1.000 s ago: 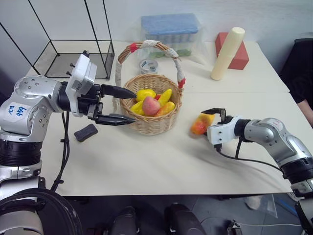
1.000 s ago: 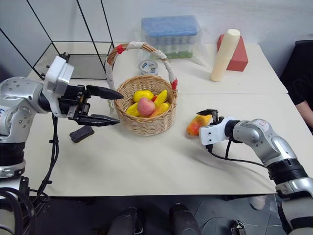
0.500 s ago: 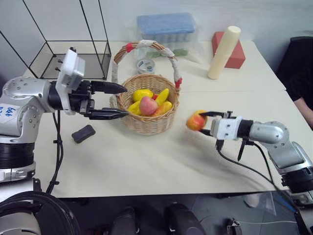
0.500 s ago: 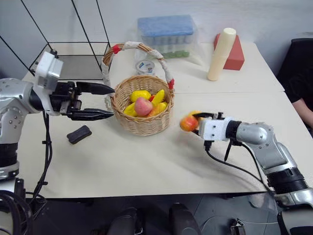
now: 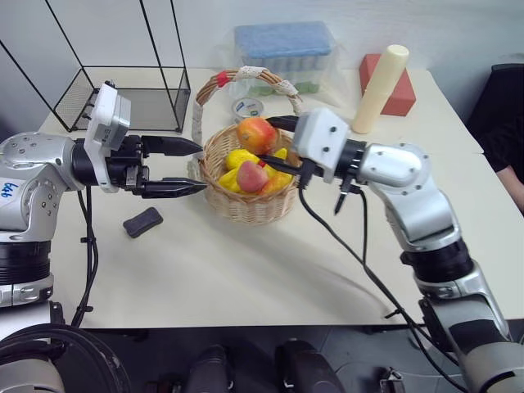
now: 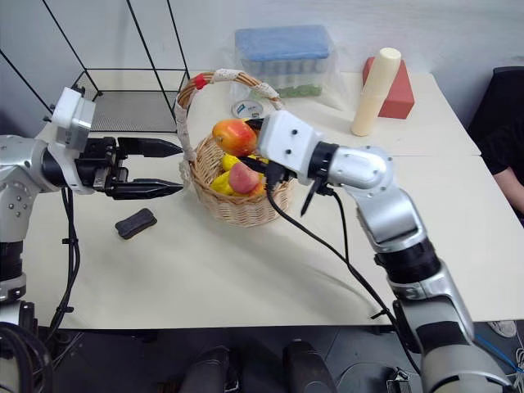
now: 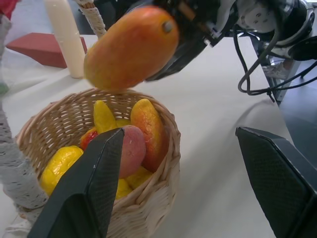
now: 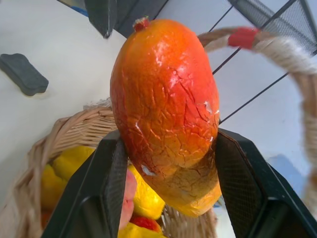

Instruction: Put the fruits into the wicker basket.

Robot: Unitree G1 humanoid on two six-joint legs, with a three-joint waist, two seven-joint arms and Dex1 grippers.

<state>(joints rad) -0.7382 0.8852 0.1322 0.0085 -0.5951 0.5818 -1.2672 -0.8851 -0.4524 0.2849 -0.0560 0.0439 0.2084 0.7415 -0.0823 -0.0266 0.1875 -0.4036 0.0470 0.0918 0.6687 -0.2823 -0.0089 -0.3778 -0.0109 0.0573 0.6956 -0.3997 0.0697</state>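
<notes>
The wicker basket (image 5: 246,206) stands mid-table, its arched handle (image 5: 243,74) wrapped white with red bands. Inside lie the pink-red peach (image 5: 251,176), the yellow banana (image 5: 277,158) and lumpy yellow and red pieces. Just above the basket's rim hangs the orange-yellow mango (image 5: 256,133), with my right gripper (image 5: 264,141) shut on it; the right wrist view shows a finger on either side of the mango (image 8: 166,109). My left gripper (image 5: 202,166) stands open beside the basket's left wall, pointing at it with nothing between its fingers.
A small black block (image 5: 142,222) lies on the table in front of my left gripper. A black wire-frame box (image 5: 131,98) stands at the back left. Behind the basket are a tape roll (image 5: 248,108), a blue-lidded container (image 5: 284,53), a cream cylinder (image 5: 379,88) and a red block (image 5: 405,97).
My right gripper closed on the mango on the table to the basket's right, then carried it up and left over the basket. The left gripper drew slightly away from the basket.
</notes>
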